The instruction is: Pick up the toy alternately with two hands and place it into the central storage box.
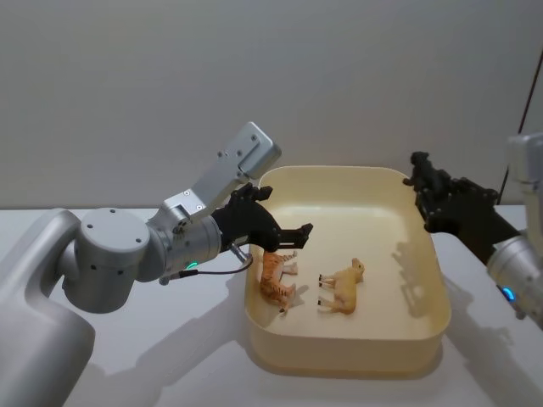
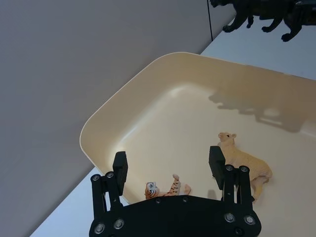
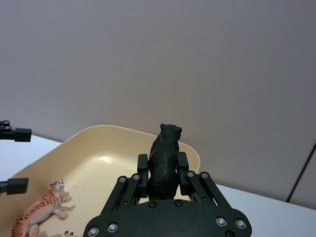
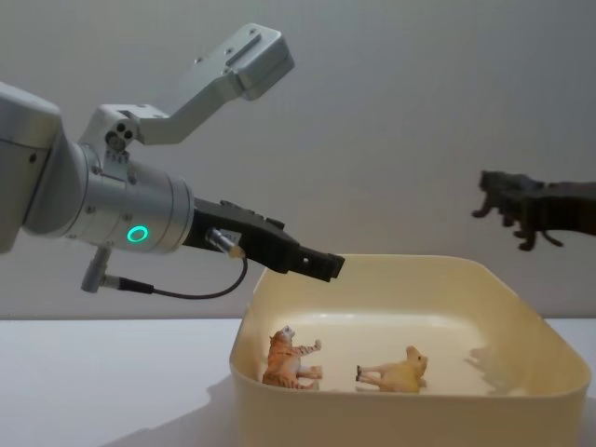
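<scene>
Head view: left gripper [image 1: 293, 237] over far-left part of central storage box [image 1: 424, 343], fingers wide, holding nothing; tiger [image 1: 273, 282] and tan sheep [image 1: 343, 286] on box floor.

Left wrist view: tiger [image 2: 165, 190] below spread fingers [image 2: 120, 168].

Right wrist view: right gripper [image 3: 163, 170] clamped on black bear [image 3: 165, 160], above box's right rim.

Chest view: bear [image 4: 507, 205] high, at right edge. Best carried inward over open floor, lowered, then released clear of other animals.
</scene>
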